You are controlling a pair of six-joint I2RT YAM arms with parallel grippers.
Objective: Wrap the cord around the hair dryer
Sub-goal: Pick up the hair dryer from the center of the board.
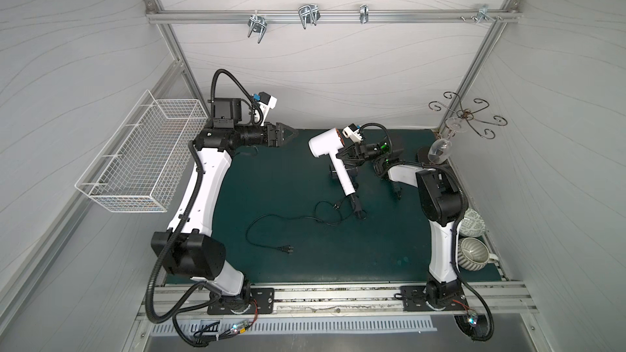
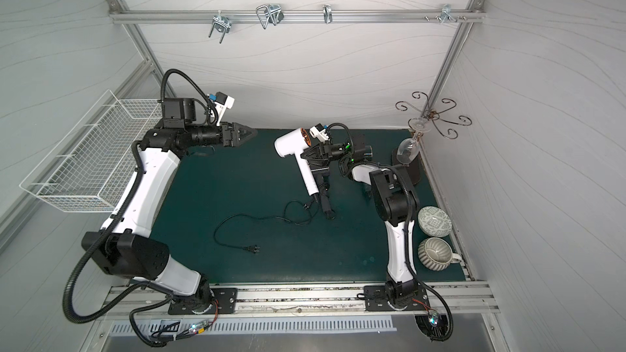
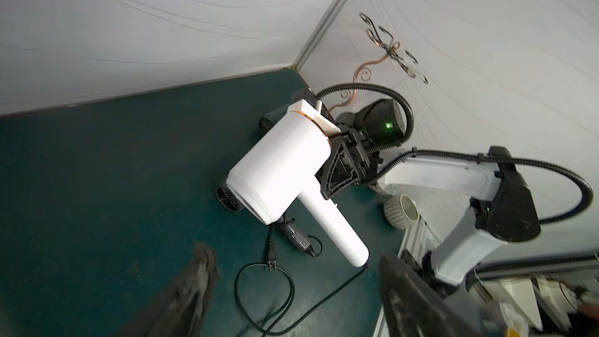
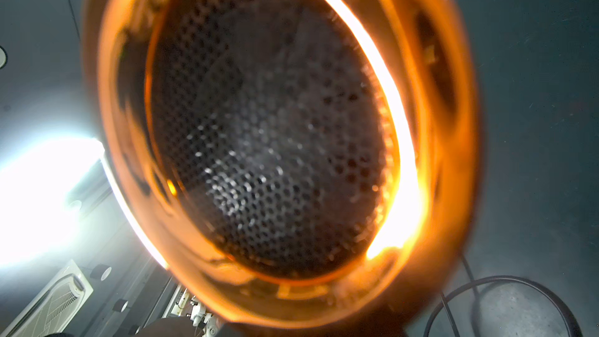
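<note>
Left gripper (image 1: 293,133), at ten o'clock on the mat (image 1: 305,265), hangs empty, jaws apart. Cord (image 1: 284,218) sprawls loose mid-mat (no turn wound yet). At one o'clock, right gripper (image 1: 340,156) clamps the hair dryer (image 1: 321,143).

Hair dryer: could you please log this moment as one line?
right gripper: holding hair dryer | left gripper: open, empty | cord: loose on mat, unwrapped

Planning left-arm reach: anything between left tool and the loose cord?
Nothing visible: only bare mat between the left tool and the cord. The hair dryer, in the right tool, is off to one side.
</note>
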